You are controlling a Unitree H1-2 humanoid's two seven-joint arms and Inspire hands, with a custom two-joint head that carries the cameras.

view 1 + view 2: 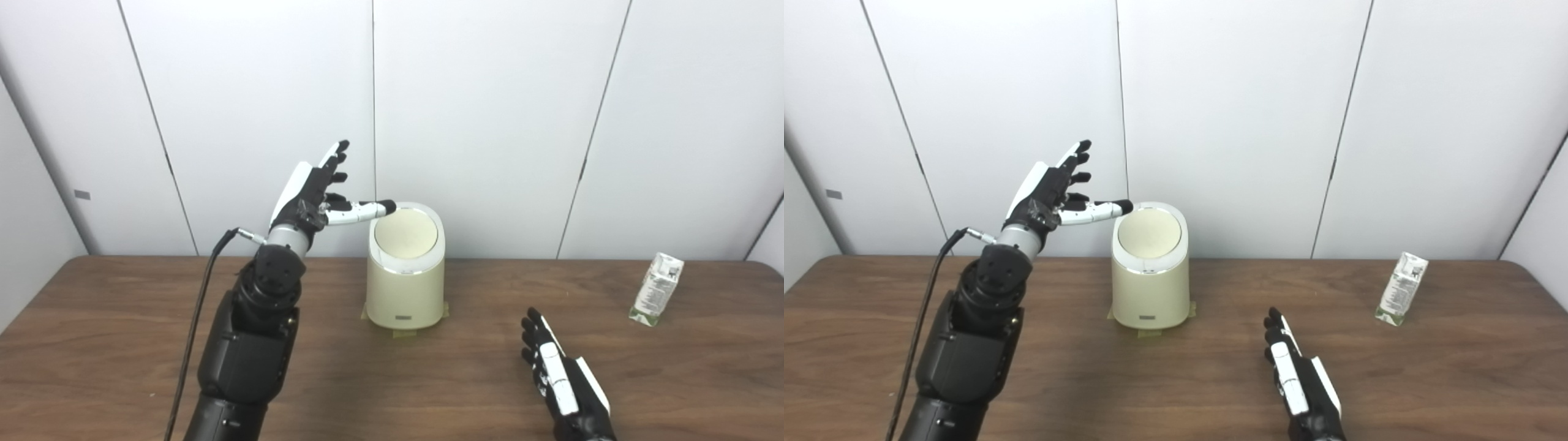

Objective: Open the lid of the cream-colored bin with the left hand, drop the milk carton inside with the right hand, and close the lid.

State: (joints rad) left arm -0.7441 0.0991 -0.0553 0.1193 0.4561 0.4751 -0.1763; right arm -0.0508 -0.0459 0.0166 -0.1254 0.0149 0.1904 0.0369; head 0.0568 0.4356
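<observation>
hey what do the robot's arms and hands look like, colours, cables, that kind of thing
Both arms are bulky glossy black housings. The left hand is black with a white back shell, white finger segments and black tips, on a silver metal wrist collar. A thin black cable with a metal plug runs from that wrist down along the arm. The right hand matches: black with white panels. No markings are legible.

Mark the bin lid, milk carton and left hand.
bin lid (406,233), left eye view, centre of round top.
milk carton (658,288), left eye view, front face.
left hand (1048,195), right eye view, palm.
</observation>
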